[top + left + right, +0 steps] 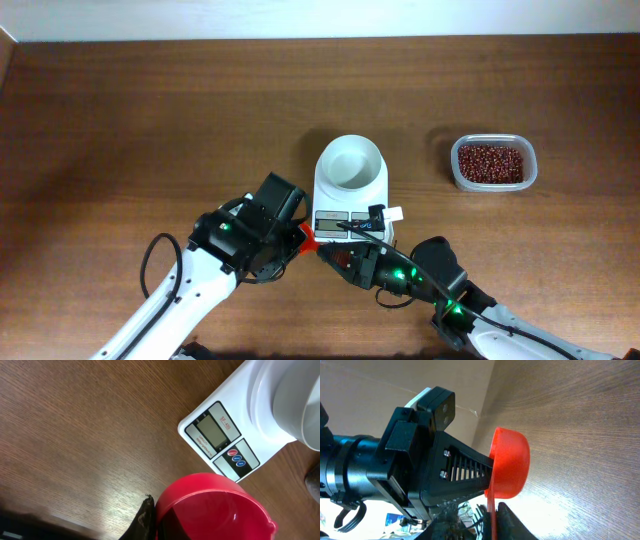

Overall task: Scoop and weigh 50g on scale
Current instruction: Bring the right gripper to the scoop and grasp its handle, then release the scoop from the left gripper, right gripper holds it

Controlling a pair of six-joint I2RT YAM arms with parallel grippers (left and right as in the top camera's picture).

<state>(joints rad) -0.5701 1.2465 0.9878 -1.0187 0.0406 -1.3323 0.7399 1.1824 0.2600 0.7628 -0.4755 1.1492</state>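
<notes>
scale (237,402) bowl (300,395): cut by top-right edge | display (212,432) digits: unreadable | red scoop (210,507) beside scale's front: bottom cropped

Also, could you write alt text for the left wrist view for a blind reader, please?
A red scoop fills the lower foreground over a brown wooden table. Beyond it, at upper right, sits a white scale with a grey display, red and blue buttons, and a white bowl on top.
</notes>
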